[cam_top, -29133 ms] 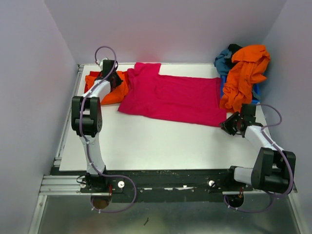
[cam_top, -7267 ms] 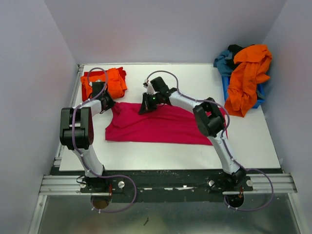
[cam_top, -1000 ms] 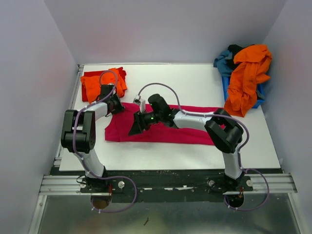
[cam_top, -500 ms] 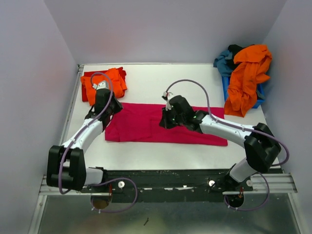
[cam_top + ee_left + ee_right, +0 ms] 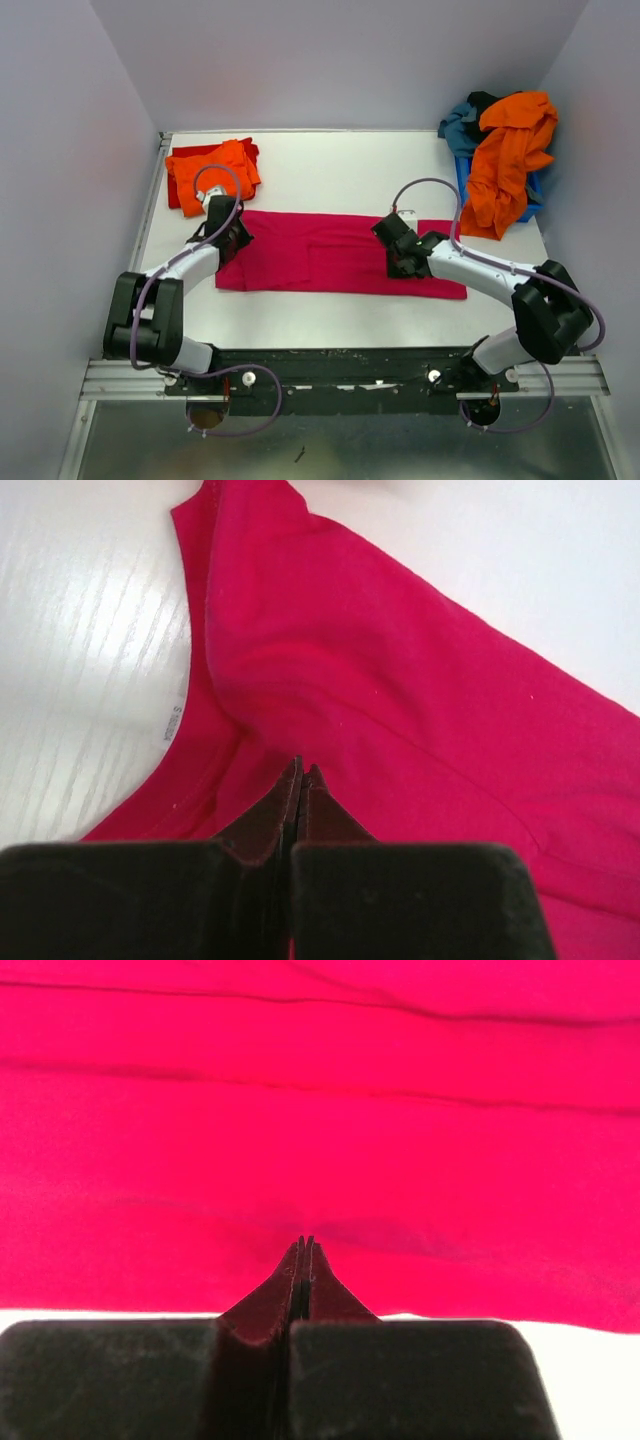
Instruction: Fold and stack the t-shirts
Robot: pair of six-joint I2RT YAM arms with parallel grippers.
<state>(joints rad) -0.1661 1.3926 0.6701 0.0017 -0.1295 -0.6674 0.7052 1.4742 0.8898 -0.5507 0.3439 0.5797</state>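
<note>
A magenta-pink t-shirt (image 5: 320, 255) lies on the white table (image 5: 330, 170), folded into a long flat strip. My left gripper (image 5: 234, 242) is at the strip's left end, shut, its tips (image 5: 301, 770) low over the cloth near the collar, whose size label (image 5: 172, 725) shows. My right gripper (image 5: 398, 256) is shut over the strip's right half, its tips (image 5: 305, 1242) just above the t-shirt (image 5: 320, 1130). No cloth shows between either pair of jaws. A folded orange t-shirt (image 5: 212, 168) rests on a red one (image 5: 178, 190) at the back left.
At the back right corner a blue bin (image 5: 462, 180) holds a heap: an orange t-shirt (image 5: 508, 150), a teal-blue one (image 5: 460, 125) and a black one (image 5: 482, 98). Walls close in the table on three sides.
My right gripper has swept from the t-shirt's left part to its right half and shut. My left gripper has slid nearer. The magenta-pink strip now lies flatter and straighter.
</note>
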